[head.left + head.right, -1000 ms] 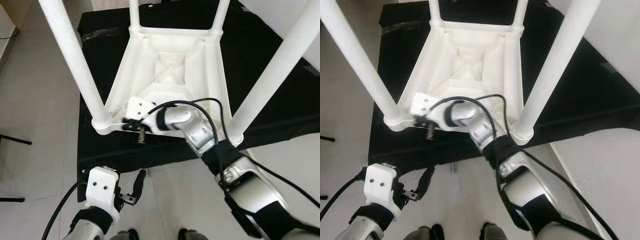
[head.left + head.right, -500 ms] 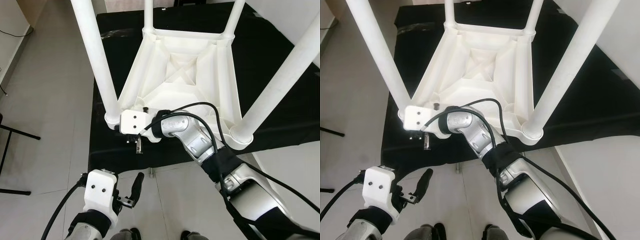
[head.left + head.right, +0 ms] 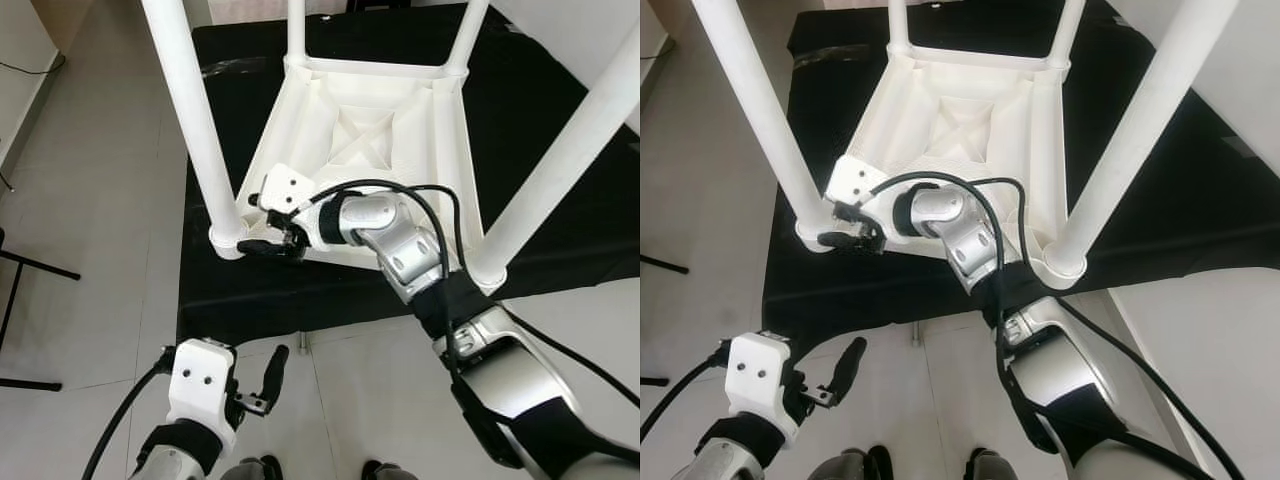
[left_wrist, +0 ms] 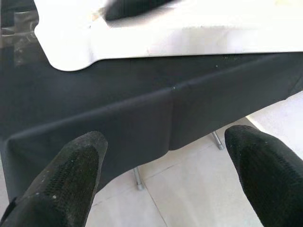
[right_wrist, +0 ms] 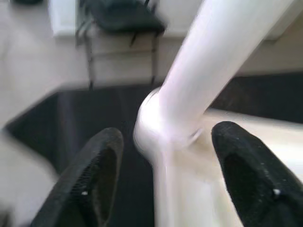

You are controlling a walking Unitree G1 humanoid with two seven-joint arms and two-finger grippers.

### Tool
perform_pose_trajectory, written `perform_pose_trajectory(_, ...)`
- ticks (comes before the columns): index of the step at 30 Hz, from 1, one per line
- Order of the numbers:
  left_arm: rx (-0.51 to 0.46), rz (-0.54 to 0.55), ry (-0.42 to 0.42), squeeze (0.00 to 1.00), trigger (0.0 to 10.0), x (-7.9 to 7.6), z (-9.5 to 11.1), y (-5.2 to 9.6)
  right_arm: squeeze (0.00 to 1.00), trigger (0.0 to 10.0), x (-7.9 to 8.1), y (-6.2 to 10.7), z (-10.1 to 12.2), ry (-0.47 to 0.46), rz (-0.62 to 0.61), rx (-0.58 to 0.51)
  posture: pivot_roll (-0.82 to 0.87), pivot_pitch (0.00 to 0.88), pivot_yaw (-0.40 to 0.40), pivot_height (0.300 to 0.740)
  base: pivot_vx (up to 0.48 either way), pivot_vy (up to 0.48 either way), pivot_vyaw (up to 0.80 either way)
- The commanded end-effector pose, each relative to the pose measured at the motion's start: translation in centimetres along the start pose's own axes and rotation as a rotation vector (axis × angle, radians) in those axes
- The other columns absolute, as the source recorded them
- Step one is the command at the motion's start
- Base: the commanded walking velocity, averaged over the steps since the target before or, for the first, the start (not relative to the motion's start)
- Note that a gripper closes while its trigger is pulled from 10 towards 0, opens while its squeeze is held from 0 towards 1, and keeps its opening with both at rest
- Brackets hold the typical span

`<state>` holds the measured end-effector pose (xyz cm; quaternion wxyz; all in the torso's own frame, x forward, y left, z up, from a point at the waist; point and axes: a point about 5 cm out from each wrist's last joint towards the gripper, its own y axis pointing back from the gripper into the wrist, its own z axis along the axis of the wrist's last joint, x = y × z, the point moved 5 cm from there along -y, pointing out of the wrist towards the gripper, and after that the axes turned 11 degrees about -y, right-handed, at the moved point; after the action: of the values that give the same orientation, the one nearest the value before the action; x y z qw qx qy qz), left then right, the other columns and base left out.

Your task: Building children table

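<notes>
The children's table [image 3: 360,140] lies upside down on a black-draped surface [image 3: 560,120], its four white legs pointing up, all seemingly fitted. Nearest the robot, the left gripper [image 3: 270,378] hangs idle over the floor, fingers spread and empty. Farther out, the right gripper [image 3: 268,247] has its fingers spread on either side of the base of the near-left leg [image 3: 195,120]; to check or seat that leg well, it should probably close squarely around the joint and press straight down the socket, without tipping the table.

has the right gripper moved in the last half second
Yes. The right gripper has swung up from below the upside-down table's near edge to the base of its near-left leg, fingers open either side of that leg.
</notes>
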<state>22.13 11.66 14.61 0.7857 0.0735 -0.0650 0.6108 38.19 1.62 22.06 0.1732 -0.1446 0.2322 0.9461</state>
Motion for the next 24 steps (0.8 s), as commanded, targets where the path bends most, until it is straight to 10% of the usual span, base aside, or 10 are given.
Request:
perform_pose_trajectory(1,0.017,-0.002,-0.001,0.00,10.0,0.0,-0.3,0.2,0.00,10.0,1.2,-0.5,-1.5,-0.022,0.072,0.095,0.00,0.237,0.001,0.740,0.000,0.000,0.00)
perform_pose_trajectory(19,0.016,-0.001,0.009,0.00,10.0,-0.3,-0.3,0.3,0.00,10.0,-0.8,-1.0,-4.6,-0.273,-0.102,0.302,0.00,0.232,-0.011,0.740,0.000,0.000,0.00)
perform_pose_trajectory(20,0.015,-0.001,0.011,0.00,10.0,-0.3,-0.3,0.3,0.00,3.2,-0.8,-0.9,-4.6,-0.278,-0.106,0.310,0.00,0.232,-0.011,0.740,0.000,0.000,0.00)
perform_pose_trajectory(22,0.015,-0.001,0.011,0.00,10.0,-0.3,-0.3,0.3,0.00,3.2,-0.8,-0.9,-4.6,-0.278,-0.106,0.310,0.00,0.232,-0.011,0.740,0.000,0.000,0.00)
perform_pose_trajectory(23,0.015,-0.001,0.013,0.00,10.0,-0.4,-0.3,0.2,0.00,0.0,-0.9,-0.9,-4.7,-0.283,-0.112,0.317,-0.01,0.232,-0.016,0.740,0.000,0.000,0.00)
perform_pose_trajectory(24,0.014,-0.001,0.014,0.00,10.0,-0.4,-0.3,0.2,0.00,0.0,-1.0,-0.9,-4.7,-0.288,-0.116,0.321,-0.01,0.233,-0.016,0.740,0.000,0.000,0.00)
